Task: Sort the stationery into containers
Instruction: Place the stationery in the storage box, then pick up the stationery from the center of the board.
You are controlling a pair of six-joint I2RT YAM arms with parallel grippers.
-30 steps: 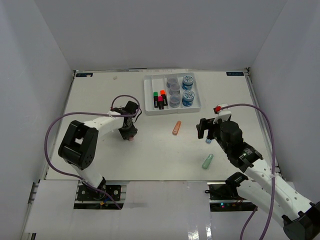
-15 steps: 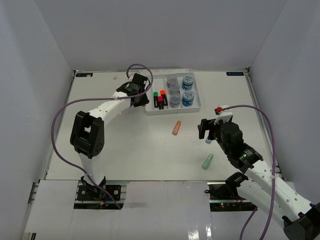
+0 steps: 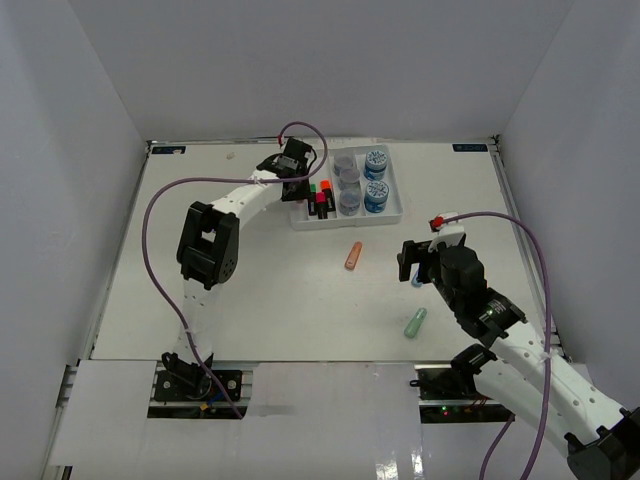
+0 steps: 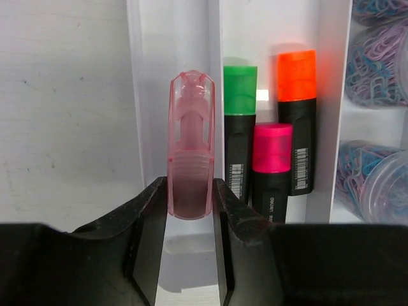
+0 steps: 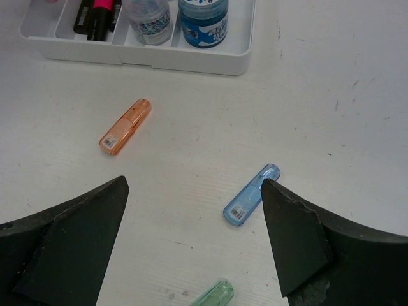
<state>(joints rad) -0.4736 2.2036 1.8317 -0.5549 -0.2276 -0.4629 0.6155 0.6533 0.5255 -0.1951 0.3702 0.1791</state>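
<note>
**White table, pink highlighter at the tray**

On the white table (image 3: 250, 300), the divided tray (image 3: 340, 222) sits at the far side. The left arm stretches far out to it. The left gripper (image 4: 190, 191) is clenched on the pastel pink highlighter (image 4: 190, 146), held lengthwise over the leftmost compartment, apparently so it drops in straight. The right gripper (image 5: 194, 188) hovers low with jaws spread over the blue highlighter (image 5: 251, 194), near right.
</note>
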